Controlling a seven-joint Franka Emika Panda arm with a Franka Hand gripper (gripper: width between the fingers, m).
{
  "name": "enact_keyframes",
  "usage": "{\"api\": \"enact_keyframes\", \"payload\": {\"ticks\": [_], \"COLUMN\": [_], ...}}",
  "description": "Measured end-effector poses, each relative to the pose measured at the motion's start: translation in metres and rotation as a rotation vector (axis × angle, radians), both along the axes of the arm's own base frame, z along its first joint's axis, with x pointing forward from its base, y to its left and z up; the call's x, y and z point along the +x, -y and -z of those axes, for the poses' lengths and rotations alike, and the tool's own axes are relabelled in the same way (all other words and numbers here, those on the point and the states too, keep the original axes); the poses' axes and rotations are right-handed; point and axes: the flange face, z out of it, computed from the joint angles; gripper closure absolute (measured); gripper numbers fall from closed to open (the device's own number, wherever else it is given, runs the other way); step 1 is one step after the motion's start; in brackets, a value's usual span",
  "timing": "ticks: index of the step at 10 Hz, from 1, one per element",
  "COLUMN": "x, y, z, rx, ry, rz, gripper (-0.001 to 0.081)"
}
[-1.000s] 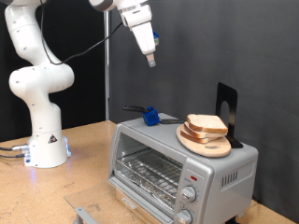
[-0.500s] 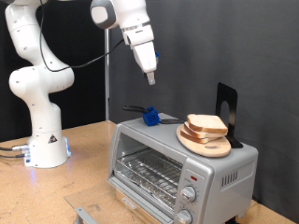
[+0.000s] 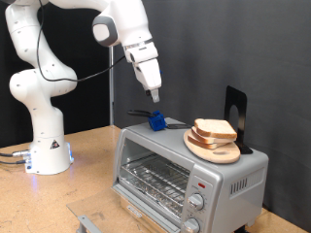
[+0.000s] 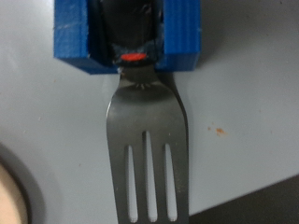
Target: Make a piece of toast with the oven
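The pieces of toast (image 3: 214, 127) lie stacked on a round wooden plate (image 3: 212, 148) on top of the silver oven (image 3: 233, 175), whose glass door is closed. A metal fork (image 3: 175, 122) set in a blue block (image 3: 155, 121) lies on the oven top, toward the exterior view's left of the plate. My gripper (image 3: 153, 94) hangs just above the blue block, fingers pointing down, holding nothing. The wrist view shows the blue block (image 4: 75, 42) and the fork's tines (image 4: 145, 140) close up on the grey oven top (image 4: 243, 112); my fingers do not show there.
A black upright stand (image 3: 236, 112) sits behind the plate. The oven has two round knobs (image 3: 197, 202) at the front. The robot base (image 3: 47, 146) stands on the wooden table at the exterior view's left. The plate's rim (image 4: 14, 191) shows in the wrist view.
My gripper has come down and slightly toward the exterior view's left, from high above the oven to just over the blue block. The toast, plate and fork have not moved.
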Motion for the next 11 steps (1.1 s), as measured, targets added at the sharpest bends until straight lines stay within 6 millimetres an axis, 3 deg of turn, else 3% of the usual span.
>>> {"api": "enact_keyframes", "payload": {"ticks": [11], "x": [0.012], "y": [0.0], "z": [0.048], "rx": [-0.016], "ry": [-0.008], "rz": [-0.008], "gripper": [0.0007]}}
